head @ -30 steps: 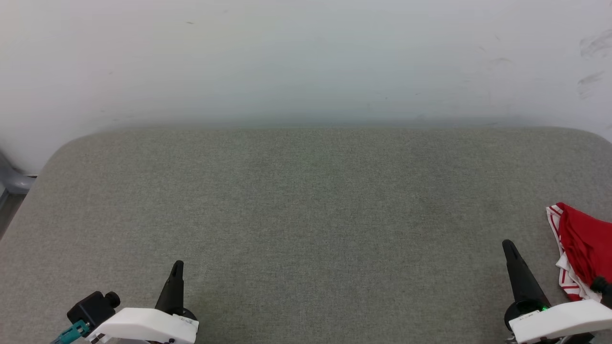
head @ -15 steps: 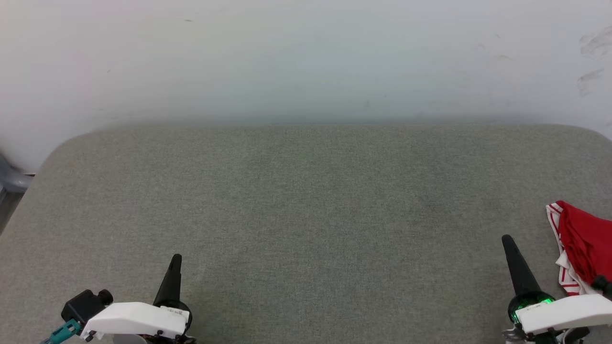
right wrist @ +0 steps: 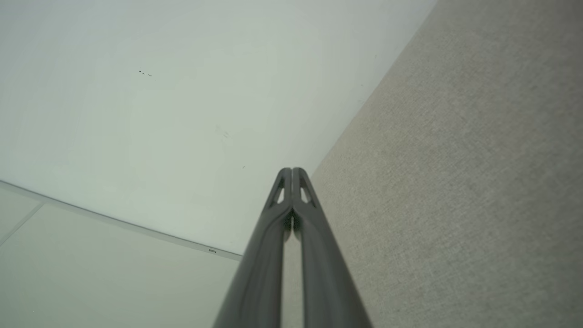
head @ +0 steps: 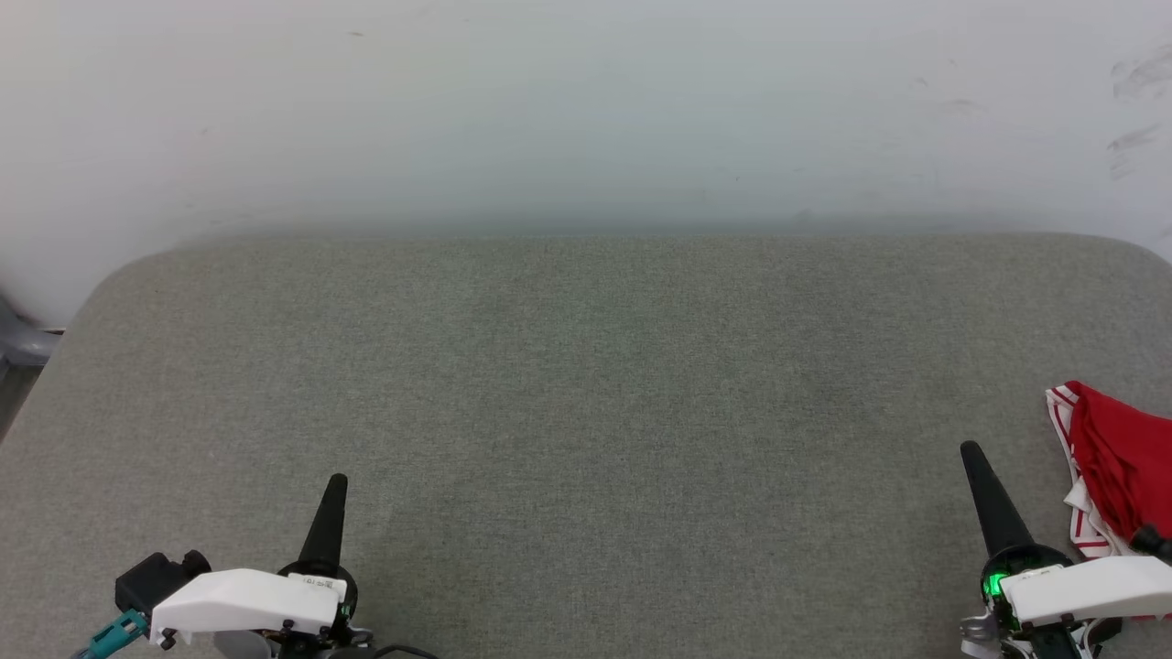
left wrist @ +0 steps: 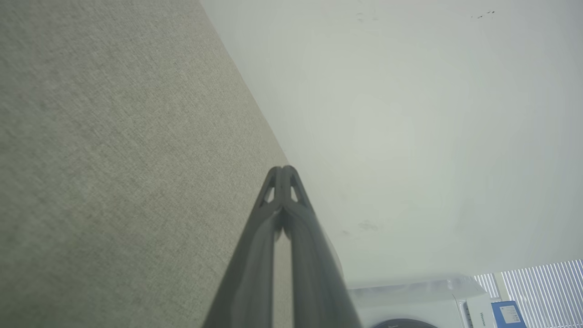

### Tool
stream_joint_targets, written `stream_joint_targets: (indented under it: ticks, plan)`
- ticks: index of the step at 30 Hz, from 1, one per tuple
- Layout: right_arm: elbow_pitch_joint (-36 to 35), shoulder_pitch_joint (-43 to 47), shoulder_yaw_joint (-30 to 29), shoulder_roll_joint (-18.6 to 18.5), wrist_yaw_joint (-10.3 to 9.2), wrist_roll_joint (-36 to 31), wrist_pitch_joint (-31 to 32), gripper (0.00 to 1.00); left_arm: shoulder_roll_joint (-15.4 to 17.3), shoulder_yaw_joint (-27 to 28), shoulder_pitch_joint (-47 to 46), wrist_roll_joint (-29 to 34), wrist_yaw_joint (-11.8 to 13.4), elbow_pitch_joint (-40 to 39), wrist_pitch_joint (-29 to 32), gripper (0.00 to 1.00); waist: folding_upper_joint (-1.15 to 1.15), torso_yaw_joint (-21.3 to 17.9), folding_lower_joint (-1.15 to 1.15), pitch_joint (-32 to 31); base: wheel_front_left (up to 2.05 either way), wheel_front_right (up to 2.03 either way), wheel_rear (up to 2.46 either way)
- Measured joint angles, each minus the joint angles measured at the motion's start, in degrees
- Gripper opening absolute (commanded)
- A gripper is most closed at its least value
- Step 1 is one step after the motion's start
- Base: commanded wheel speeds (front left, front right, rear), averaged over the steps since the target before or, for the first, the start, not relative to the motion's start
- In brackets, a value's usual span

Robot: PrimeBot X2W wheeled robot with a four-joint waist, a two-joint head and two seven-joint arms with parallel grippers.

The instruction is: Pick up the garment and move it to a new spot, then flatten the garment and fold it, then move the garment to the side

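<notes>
So our shirt (head: 1117, 458) is bunched up at the far right edge of the grey surface (head: 586, 366), near our right hand (head: 968, 450) and partly cut off from view. Honestly that fits two stages: waiting to be grabbed, or already parked at the side. We can't tell if it's folded, so no calling the next move. Both hands are pressed together, tips meeting, holding nothing. The left hand (head: 336, 480) is well apart from the shirt.

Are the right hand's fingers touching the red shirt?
Apart. The head view shows bare grey surface between the right hand and the shirt.
</notes>
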Motion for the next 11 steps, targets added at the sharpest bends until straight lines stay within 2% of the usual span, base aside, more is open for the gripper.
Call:
stream_joint_targets:
  ticks: [11]
  plan:
    - [1.9, -1.6, -0.2, 0.0, 0.0, 6.9, 0.5, 0.0, -0.4, 1.2, -1.0, -6.4, -0.5, 0.1, 1.7, 0.0, 0.0, -0.1, 0.0, 0.4, 0.0, 0.0, 0.0]
